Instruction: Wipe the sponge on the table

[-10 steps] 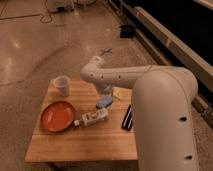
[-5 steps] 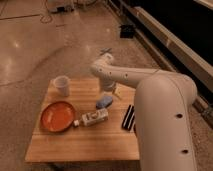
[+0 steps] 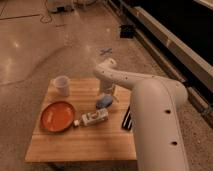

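Camera view — the sponge (image 3: 104, 103) lies on the table (image 3: 75, 142) just beneath the claw (image 3: 106, 91) — grip cannot be told.

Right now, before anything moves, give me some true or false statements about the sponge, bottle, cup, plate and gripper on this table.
1. The sponge lies on the table. True.
2. The bottle stands upright. False: it lies on its side.
3. The cup sits on the orange plate. False: it stands on the wood beyond the plate.
4. The gripper is close above the sponge, away from the plate. True.
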{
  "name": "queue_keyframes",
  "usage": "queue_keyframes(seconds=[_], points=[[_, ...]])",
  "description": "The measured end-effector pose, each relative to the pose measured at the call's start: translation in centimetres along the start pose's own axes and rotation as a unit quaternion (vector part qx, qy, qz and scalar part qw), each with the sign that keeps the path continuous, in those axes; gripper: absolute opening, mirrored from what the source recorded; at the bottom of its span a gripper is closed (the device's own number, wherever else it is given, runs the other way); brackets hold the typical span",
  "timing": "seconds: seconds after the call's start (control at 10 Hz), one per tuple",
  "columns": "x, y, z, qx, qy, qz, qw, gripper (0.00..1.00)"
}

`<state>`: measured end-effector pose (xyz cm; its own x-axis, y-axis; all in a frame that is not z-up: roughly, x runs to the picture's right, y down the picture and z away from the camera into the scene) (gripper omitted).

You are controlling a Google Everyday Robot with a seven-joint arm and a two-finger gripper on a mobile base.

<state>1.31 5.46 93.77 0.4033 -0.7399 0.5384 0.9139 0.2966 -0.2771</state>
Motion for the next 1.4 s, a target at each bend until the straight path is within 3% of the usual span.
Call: queue_keyframes(seconds=[0.5,0.8,0.9,1.0,1.1,1.4], points=[[0.5,-1.4,3.4,0.001,-0.024,0.001,0.9997,0.79],[-0.2,-0.6,3.1,0.000,-0.022,0.002,0.9998,0.49],[-0.2,0.3,3.0,-0.001,-0.023,0.005,0.9997,0.35],[0.1,0.2,2.8,0.004,-0.021,0.007,0.9997,0.29],[0.5,-0.5,3.1,0.010,-0.022,0.009,0.9997,0.29],[0.7,-0.5,3.2,0.005,-0.021,0.006,0.9998,0.29]])
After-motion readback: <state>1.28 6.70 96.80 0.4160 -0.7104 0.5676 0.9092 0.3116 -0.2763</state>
